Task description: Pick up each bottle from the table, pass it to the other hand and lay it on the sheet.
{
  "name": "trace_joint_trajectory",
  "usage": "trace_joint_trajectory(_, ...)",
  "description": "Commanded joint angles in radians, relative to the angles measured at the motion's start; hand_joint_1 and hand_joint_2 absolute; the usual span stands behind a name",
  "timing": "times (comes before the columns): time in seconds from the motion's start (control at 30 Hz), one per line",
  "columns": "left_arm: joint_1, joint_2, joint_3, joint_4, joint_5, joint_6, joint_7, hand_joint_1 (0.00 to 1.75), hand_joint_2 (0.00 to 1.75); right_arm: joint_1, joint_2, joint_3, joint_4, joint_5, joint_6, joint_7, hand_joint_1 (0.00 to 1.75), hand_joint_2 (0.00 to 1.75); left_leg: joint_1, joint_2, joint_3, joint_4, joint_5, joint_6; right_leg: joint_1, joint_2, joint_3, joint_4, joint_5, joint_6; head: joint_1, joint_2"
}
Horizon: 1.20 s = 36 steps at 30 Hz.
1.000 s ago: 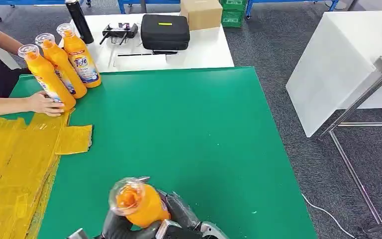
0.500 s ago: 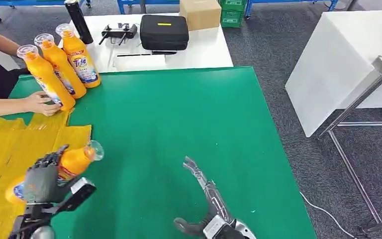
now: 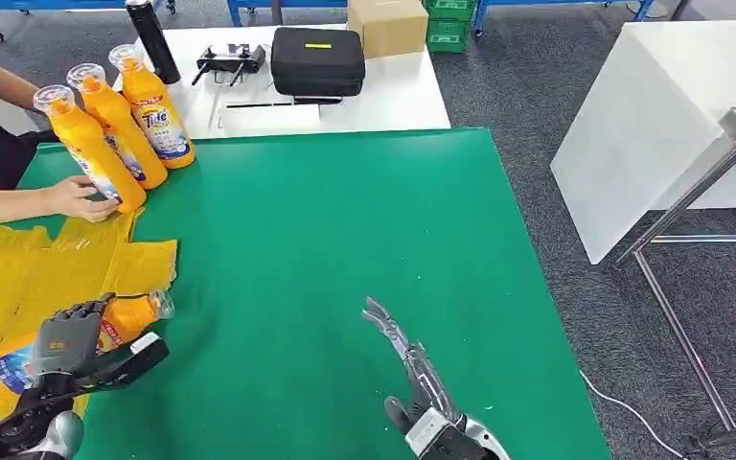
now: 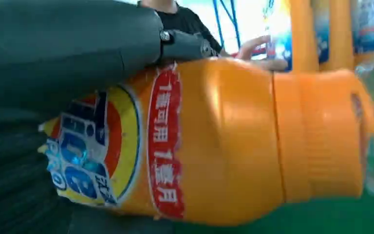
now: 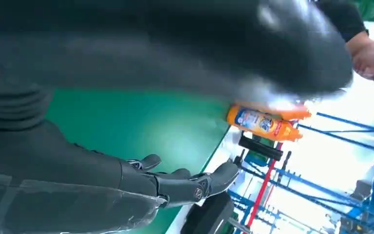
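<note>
Left robot hand (image 3: 65, 337) covers the held bottle's (image 3: 105, 331) middle.

High head view, close wrist views

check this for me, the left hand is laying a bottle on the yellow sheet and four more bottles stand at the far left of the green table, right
Not quite: three bottles stand there, not four, as the head view shows. The rest holds: the left hand grips an orange bottle lying over the yellow sheet on the green table.
</note>
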<state>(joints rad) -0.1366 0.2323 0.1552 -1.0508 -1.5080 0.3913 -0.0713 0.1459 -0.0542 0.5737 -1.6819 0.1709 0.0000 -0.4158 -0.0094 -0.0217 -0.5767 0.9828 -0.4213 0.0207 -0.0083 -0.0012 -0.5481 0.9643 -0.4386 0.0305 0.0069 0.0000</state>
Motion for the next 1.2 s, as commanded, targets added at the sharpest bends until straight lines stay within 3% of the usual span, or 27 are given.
trace_joint_trajectory(0.03, -0.082, 0.051, -0.076, 0.282, 0.049, 0.0, -0.079, 0.0, 1.75, -0.023, 0.004, -0.035, 0.061, -0.002, 0.013, 0.007, 0.0, 0.0, 0.0, 0.002, 0.005, -0.002, 0.001, -0.002, 0.0, 0.001, 0.004, -0.001, 0.001, -0.001, -0.001, 0.0)
trace_joint_trajectory(0.33, -0.073, 0.054, -0.082, 0.238, 0.067, -0.011, -0.084, 0.0, 1.75, -0.019, 0.001, -0.038, 0.06, -0.004, 0.014, 0.006, 0.0, 0.0, 0.003, 0.004, 0.006, 0.0, 0.002, -0.004, 0.002, 0.002, 0.002, 0.0, 0.002, -0.002, -0.001, 0.0)
trace_joint_trajectory(0.37, -0.063, 0.05, -0.077, 0.208, 0.087, 0.015, -0.1, 0.0, 0.0, -0.017, -0.001, -0.038, 0.06, -0.004, 0.015, 0.006, 0.0, 0.0, 0.001, 0.002, 0.01, -0.002, 0.002, -0.003, 0.001, 0.001, 0.005, 0.0, 0.001, -0.001, 0.0, 0.0)
trace_joint_trajectory(0.5, 0.081, -0.02, -0.018, -0.1, 0.361, 0.063, -0.291, 0.0, 0.0, 0.003, -0.017, -0.03, 0.055, -0.005, 0.004, -0.009, 0.0, 0.0, 0.001, 0.003, 0.011, -0.001, 0.001, -0.003, 0.001, 0.002, 0.005, -0.001, 0.001, -0.001, 0.0, 0.0)
trace_joint_trajectory(0.67, 0.109, -0.042, -0.008, -0.177, 0.412, 0.051, -0.305, 0.0, 0.0, 0.004, -0.017, -0.027, 0.055, 0.007, -0.012, -0.016, 0.0, 0.0, 0.002, 0.002, 0.006, 0.0, 0.001, -0.003, 0.001, 0.0, 0.005, 0.0, 0.002, -0.003, 0.0, 0.0)
trace_joint_trajectory(0.73, 0.158, -0.123, 0.023, -0.339, 0.694, 0.022, -0.477, 0.0, 0.0, 0.014, -0.016, -0.016, 0.052, 0.022, -0.033, -0.017, 0.0, 0.0, 0.003, 0.004, 0.003, 0.002, 0.0, -0.004, 0.002, 0.0, 0.002, 0.001, 0.001, -0.003, 0.0, 0.0)
trace_joint_trajectory(0.77, 0.184, -0.173, 0.026, -0.431, 0.877, -0.075, -0.548, 0.0, 0.0, 0.022, -0.012, -0.013, 0.048, 0.04, -0.062, -0.023, 0.0, 0.0, 0.002, 0.002, 0.002, 0.0, 0.001, -0.003, 0.002, 0.0, 0.002, 0.0, 0.001, -0.003, 0.0, 0.0)
trace_joint_trajectory(0.8, 0.216, -0.227, 0.024, -0.525, 0.999, -0.207, -0.492, 0.0, 0.0, 0.035, 0.006, -0.015, 0.039, 0.092, -0.125, -0.029, 0.0, 0.0, 0.002, 0.002, 0.002, 0.001, 0.001, -0.003, 0.002, -0.001, 0.001, 0.001, 0.001, -0.003, -0.001, 0.0)
trace_joint_trajectory(0.87, 0.316, -0.316, -0.035, -0.687, 1.175, -0.359, -0.567, 0.0, 0.0, 0.058, 0.067, -0.04, 0.002, 0.156, -0.255, -0.062, 0.0, 0.0, 0.001, -0.001, -0.002, 0.001, 0.001, -0.002, 0.001, -0.003, -0.002, 0.001, 0.001, -0.002, 0.0, 0.0)
trace_joint_trajectory(0.93, 0.443, -0.413, -0.118, -0.779, 1.222, -0.437, -0.617, 0.0, 0.0, 0.085, 0.106, -0.033, -0.025, 0.173, -0.324, -0.071, 0.0, 0.0, 0.0, 0.001, -0.003, 0.002, 0.0, -0.002, 0.0, -0.001, -0.003, 0.001, 0.0, -0.002, 0.0, 0.0)
trace_joint_trajectory(1.0, 0.531, -0.471, -0.266, -0.798, 1.279, -0.414, -0.627, 0.0, 0.0, 0.097, 0.087, 0.003, -0.021, 0.174, -0.415, -0.116, 0.0, 0.0, -0.003, 0.005, -0.001, 0.001, -0.001, -0.001, -0.003, 0.003, -0.003, 0.001, 0.0, -0.002, -0.001, 0.0)
trace_joint_trajectory(1.07, 0.553, -0.457, -0.376, -0.712, 1.296, -0.345, -0.627, 0.0, 0.0, 0.108, 0.062, 0.042, -0.001, 0.162, -0.471, -0.148, 0.0, 0.0, -0.003, 0.006, -0.001, 0.002, -0.003, -0.001, -0.003, 0.004, -0.002, 0.001, 0.0, -0.001, 0.0, 0.0)
trace_joint_trajectory(1.2, 0.511, -0.341, -0.532, -0.681, 1.376, -0.248, -0.627, 0.0, 0.0, 0.095, 0.037, 0.079, 0.026, 0.101, -0.51, -0.201, 0.0, 0.0, -0.004, 0.003, -0.001, 0.0, -0.003, 0.001, -0.004, 0.0, -0.003, -0.001, -0.001, -0.001, 0.0, 0.0)
